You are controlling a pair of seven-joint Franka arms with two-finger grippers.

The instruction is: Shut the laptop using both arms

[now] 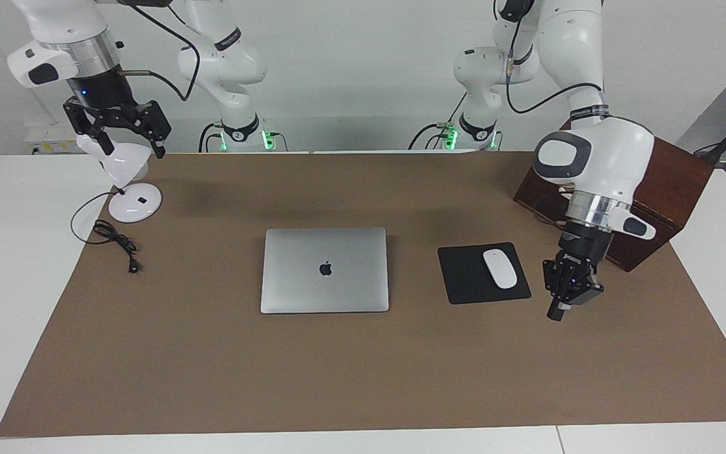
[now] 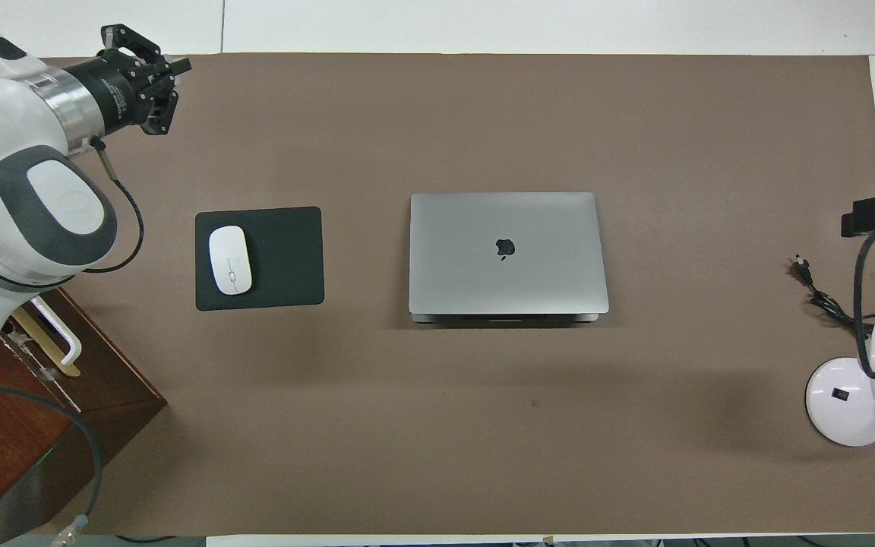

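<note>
The silver-grey laptop [image 1: 325, 270] lies shut and flat in the middle of the brown mat, its lid with the dark apple logo facing up; it also shows in the overhead view [image 2: 508, 254]. My left gripper [image 1: 558, 312] is shut and empty. It hangs low over the mat beside the black mouse pad, toward the left arm's end of the table, and also shows in the overhead view [image 2: 172, 95]. My right gripper [image 1: 133, 151] is open and empty, raised over the white desk lamp, well away from the laptop. Neither gripper touches the laptop.
A black mouse pad [image 1: 464, 277] with a white mouse [image 1: 500, 268] lies beside the laptop. A dark wooden box [image 1: 665, 183] stands at the left arm's end. A white desk lamp [image 1: 135, 203] and its black cable [image 1: 117, 239] are at the right arm's end.
</note>
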